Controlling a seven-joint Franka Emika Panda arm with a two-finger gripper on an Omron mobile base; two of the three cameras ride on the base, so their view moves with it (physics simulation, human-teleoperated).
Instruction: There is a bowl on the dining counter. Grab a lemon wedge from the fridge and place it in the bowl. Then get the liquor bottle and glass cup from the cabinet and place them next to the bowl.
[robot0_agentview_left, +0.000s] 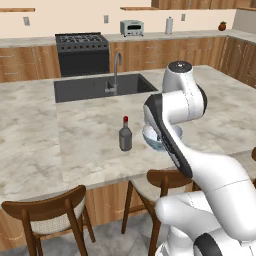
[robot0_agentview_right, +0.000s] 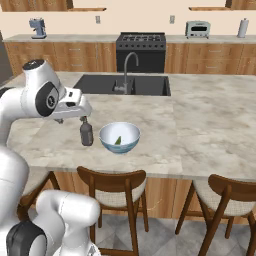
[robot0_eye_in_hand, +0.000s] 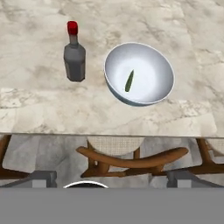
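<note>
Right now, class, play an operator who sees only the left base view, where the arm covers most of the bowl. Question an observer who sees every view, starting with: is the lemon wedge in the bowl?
Observer: Yes. In the right base view the lemon wedge lies inside the bowl.
Operator: Does the liquor bottle touch the bowl?
Observer: No. The hand view shows the liquor bottle upright, with bare dining counter between the two.
Operator: Is the hand holding anything?
Observer: No. In the hand view the hand is open, its fingers wide apart and empty.
</note>
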